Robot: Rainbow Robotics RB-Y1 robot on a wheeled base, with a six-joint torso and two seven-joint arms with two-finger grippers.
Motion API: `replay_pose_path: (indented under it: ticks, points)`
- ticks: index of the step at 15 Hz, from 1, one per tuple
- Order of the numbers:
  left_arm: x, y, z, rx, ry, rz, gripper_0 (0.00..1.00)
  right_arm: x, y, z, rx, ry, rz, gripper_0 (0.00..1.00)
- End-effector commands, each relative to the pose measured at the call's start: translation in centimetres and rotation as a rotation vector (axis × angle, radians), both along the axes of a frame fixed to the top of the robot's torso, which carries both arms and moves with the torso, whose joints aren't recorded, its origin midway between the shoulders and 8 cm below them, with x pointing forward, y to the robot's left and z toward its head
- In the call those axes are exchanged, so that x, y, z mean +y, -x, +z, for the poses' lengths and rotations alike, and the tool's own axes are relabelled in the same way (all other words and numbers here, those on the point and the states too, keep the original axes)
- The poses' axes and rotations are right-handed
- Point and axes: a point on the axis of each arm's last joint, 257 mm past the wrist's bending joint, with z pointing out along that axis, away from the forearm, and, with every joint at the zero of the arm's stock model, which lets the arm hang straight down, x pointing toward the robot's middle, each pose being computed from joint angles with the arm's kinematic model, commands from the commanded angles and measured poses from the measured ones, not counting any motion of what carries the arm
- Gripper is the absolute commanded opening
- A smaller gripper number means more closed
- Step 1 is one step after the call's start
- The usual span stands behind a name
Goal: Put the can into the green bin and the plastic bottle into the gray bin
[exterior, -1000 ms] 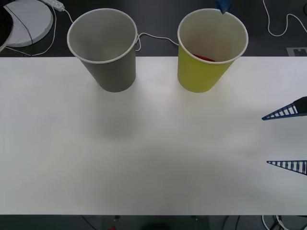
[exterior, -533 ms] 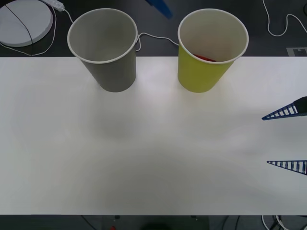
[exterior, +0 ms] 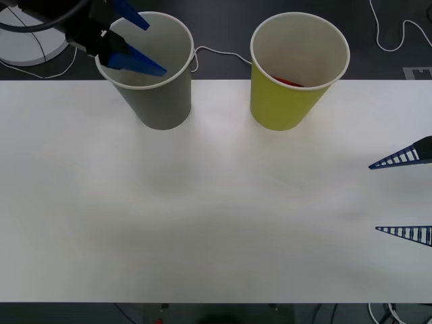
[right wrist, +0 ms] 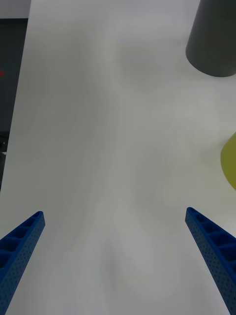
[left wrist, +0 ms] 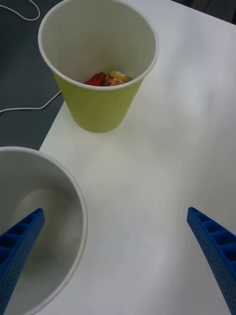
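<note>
The left tool (exterior: 140, 44) hung over the near-left rim of the gray bin (exterior: 158, 101), its blue fingers (exterior: 135, 62) spread apart and holding nothing; one finger reached across the bin's mouth, the other sat higher, nearer the far rim; in the left wrist view the tool (left wrist: 118, 261) had one fingertip over the gray bin (left wrist: 73, 187) and the other over bare counter (left wrist: 162, 162); that bin's pale inside looked bare as far as could be seen.

The gray bin stood upright at the far edge of the counter (exterior: 216, 223); a white cable (exterior: 216, 52) ran behind it, off the counter, toward the green bin (exterior: 283, 108); a white round object (exterior: 37, 30) lay beyond the left tool on the dark floor.

To the right of the left tool, well apart from it, the green bin (left wrist: 103, 108) stood upright, beside the gray one but not touching; the can (left wrist: 118, 78) lay on its side at the bottom of it, gold top showing, with something red (left wrist: 96, 78) just beside it; from the front only a red sliver (exterior: 289, 82) showed inside.

The right tool (exterior: 405, 196) waited at the counter's right edge, fingers wide apart and holding nothing; in the right wrist view the tool (right wrist: 115, 256) had bare counter (right wrist: 98, 123) ahead, with the gray bin (right wrist: 214, 39) and the green bin (right wrist: 228, 160) off to one side, well away.
</note>
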Motion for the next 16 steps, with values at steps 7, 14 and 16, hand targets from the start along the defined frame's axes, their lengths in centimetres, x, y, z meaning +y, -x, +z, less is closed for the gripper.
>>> replay_pose_path:
  ticks: [7, 14, 16]
  points:
    - [6.4, 5.1, -5.8, -0.103, -0.078, -0.114, 1.0, 0.0, 0.0, 0.0, 0.0, 0.0, 0.0, 1.0]
    - [9.8, 7.0, -10.3, -0.153, -0.147, -0.225, 1.0, 0.0, 0.0, 0.0, 0.0, 0.0, 0.0, 1.0]
    - [10.7, 7.6, -11.5, -0.165, -0.16, -0.256, 1.0, 0.0, 0.0, 0.0, 0.0, 0.0, 0.0, 1.0]
